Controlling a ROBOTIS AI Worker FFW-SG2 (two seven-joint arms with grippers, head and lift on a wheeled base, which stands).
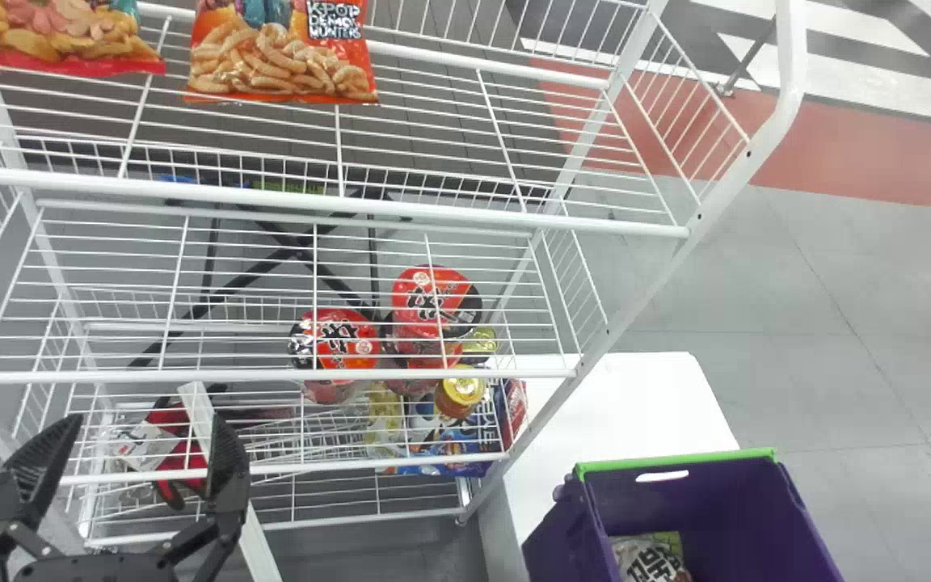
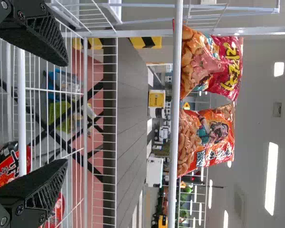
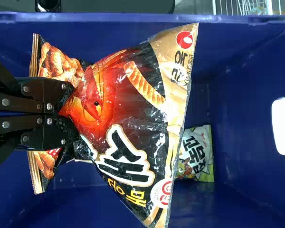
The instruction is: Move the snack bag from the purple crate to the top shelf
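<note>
Snack bag [image 3: 128, 118], pinched near its middle by the right gripper [image 3: 69, 111], at the purple crate [image 1: 566, 537], lower right of the frame. Light, slick and probably full of brittle crisps, it wants a gathered fold, no hard squeeze. Left gripper [image 1: 146, 420], lower left, fingers apart; top shelf [image 1: 433, 212], above.

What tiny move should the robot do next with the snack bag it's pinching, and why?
Probably lift the right gripper straight up a little. It pinches the snack bag, which seems to be between the walls of the purple crate, and the top shelf is outside it.
</note>
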